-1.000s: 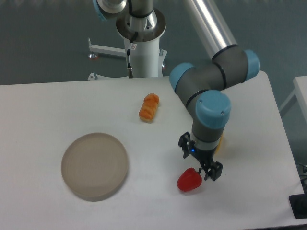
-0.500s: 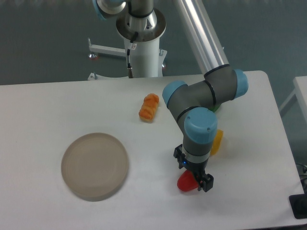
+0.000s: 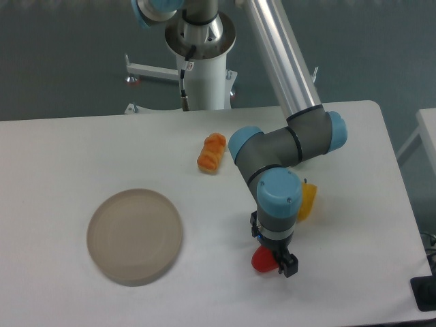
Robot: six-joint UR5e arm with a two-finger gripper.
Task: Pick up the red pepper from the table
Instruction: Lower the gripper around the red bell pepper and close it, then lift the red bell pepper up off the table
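The red pepper (image 3: 259, 261) lies on the white table (image 3: 75, 150) at the front right, mostly covered by my gripper (image 3: 273, 255). The gripper points straight down and is lowered over the pepper. One black finger (image 3: 289, 265) shows at the pepper's right side, and the other shows at the wrist's left side. The jaws look open around the pepper, and only its left part shows.
A yellow pepper (image 3: 307, 199) lies just behind and right of the wrist. An orange ridged croissant-like piece (image 3: 212, 152) lies at centre back. A round beige-grey plate (image 3: 134, 236) sits at the front left. The arm's base (image 3: 201, 61) stands behind the table.
The gripper has moved left and down, from beside the red pepper to directly over it, covering most of it. The pepper has not moved.
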